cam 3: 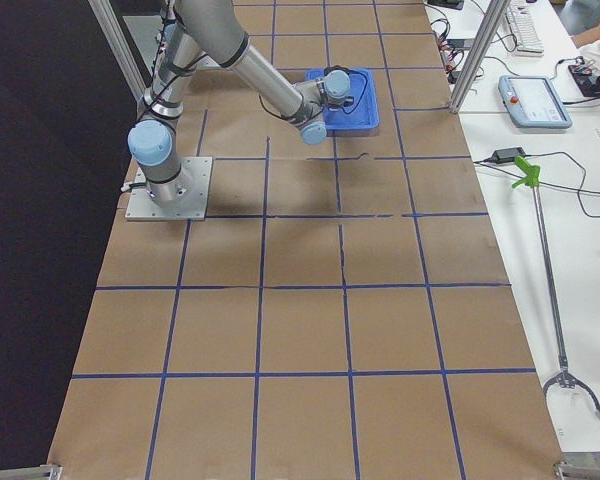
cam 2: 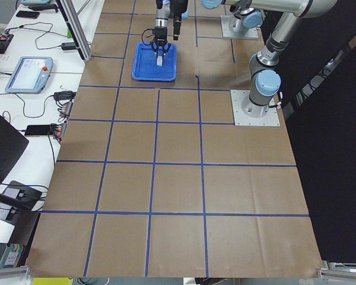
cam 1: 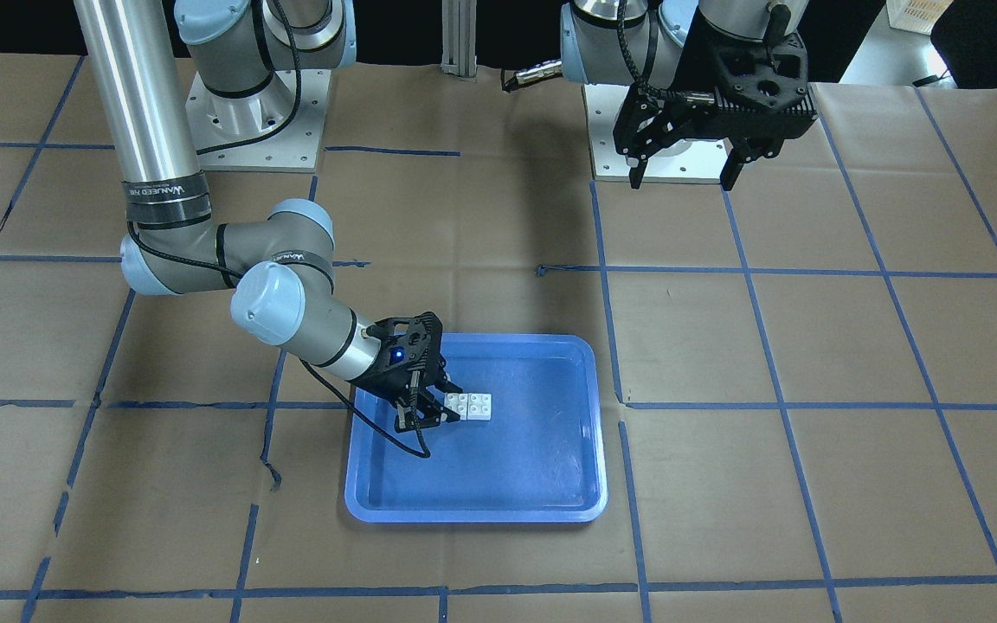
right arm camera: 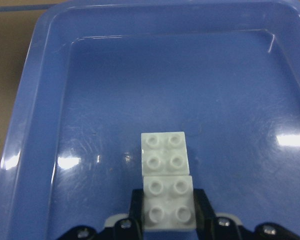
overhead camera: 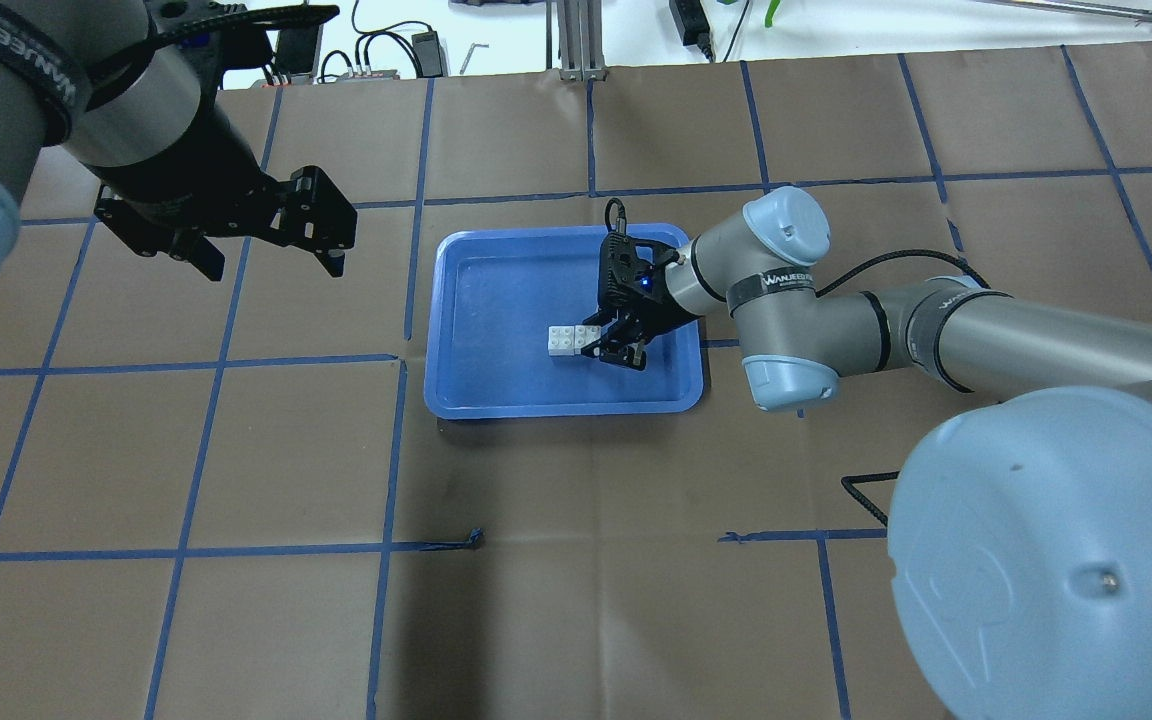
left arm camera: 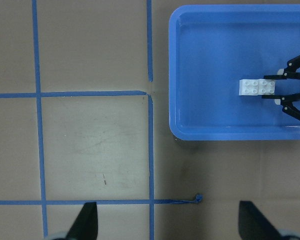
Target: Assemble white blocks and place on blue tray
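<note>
Two white blocks point(right arm camera: 165, 182) lie end to end, touching, on the floor of the blue tray point(right arm camera: 30, 125). My right gripper point(right arm camera: 167, 200) is low in the tray, its fingers point(right arm camera: 135, 202) pressed on both sides of the nearer block. The blocks also show in the front view point(cam 1: 472, 405) and overhead view point(overhead camera: 568, 341), with the right gripper point(cam 1: 448, 405) point(overhead camera: 598, 346) at their end. My left gripper point(overhead camera: 271, 255) point(cam 1: 685, 173) is open and empty, raised above the table well away from the tray point(overhead camera: 556, 408). Its wrist view shows its fingertips point(left arm camera: 90, 217), the tray point(left arm camera: 215, 135) and the blocks point(left arm camera: 257, 87).
The table is covered in brown paper with a blue tape grid point(overhead camera: 396, 360). The arm bases point(cam 1: 256, 121) stand at the robot's edge. A pendant point(cam 2: 28, 74) and cables lie on a side bench beyond the table.
</note>
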Robot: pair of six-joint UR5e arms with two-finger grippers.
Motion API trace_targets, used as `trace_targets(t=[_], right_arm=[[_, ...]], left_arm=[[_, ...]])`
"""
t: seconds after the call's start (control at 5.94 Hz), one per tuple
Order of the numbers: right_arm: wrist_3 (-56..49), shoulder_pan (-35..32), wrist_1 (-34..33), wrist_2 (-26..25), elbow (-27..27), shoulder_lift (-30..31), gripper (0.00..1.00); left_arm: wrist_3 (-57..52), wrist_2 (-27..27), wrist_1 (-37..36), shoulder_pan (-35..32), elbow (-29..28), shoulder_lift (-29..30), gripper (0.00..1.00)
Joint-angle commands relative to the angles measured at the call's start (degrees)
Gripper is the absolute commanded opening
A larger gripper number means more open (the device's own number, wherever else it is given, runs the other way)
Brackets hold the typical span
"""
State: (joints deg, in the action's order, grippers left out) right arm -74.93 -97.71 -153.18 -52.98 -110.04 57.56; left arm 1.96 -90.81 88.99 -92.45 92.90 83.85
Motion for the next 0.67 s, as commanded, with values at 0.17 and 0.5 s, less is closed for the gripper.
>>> trace_targets(t=[0.17,0.5], right_arm=[[0.0,0.0,0.1,0.2,0.0,-0.2,0.37],[0.0,0.0,0.2,0.2,0.0,-0.3,0.42]], left_arm=[[0.0,0.0,-0.2,1.0,0.1,0.1,1.0],[0.0,-0.1,-0.1,1.0,0.0,0.1,1.0]])
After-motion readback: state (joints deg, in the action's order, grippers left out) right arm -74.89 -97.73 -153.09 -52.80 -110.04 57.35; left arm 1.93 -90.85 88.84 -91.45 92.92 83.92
